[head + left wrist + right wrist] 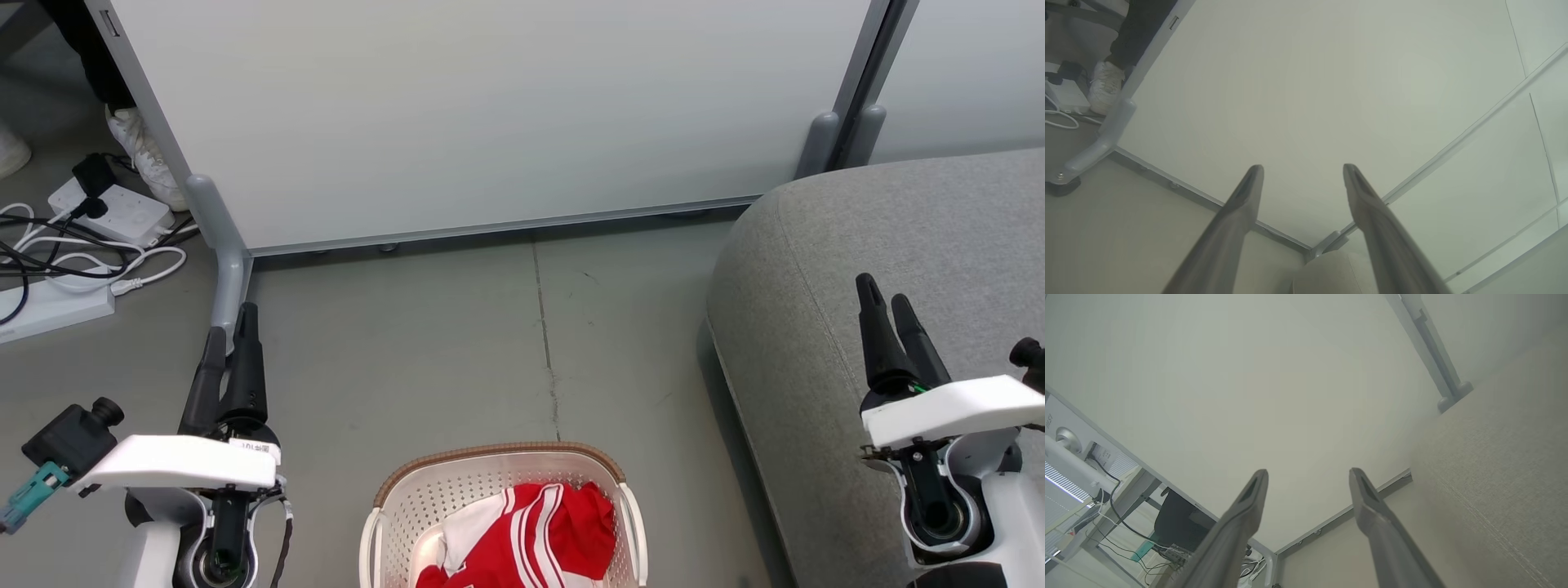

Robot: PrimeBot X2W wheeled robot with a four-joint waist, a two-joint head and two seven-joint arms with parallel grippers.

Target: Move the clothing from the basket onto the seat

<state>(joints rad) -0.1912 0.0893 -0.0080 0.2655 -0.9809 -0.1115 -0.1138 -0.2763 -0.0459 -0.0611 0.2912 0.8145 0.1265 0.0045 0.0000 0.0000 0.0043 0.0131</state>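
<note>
Soft red clothing (531, 531) with white stripes and a white panel lies crumpled inside the oval white perforated plastic basket (498, 451) with a brown woven-look rim. The basket sits at the bottom centre of the head view, on the grey concrete floor (408, 351). The large grey fabric-upholstered seat (816, 269), with a rounded corner and a stitched seam, takes up the right side of that frame, near the basket but apart from it. The left pincer (231, 322) hangs at the lower left over bare floor, pointing up the frame. In the left wrist view its two long dark fingers (1241, 212) stand spread with nothing between them — open and empty. The right pincer (883, 291) hangs at the right over the seat's grey fabric, and the right wrist view shows its fingers (1372, 514) likewise parted and holding nothing. A broad white partition panel (490, 106) on grey posts spans the top of the head view. At the upper left are white power strips (110, 214) with tangled cables and a person's white shoe (147, 155).
</note>
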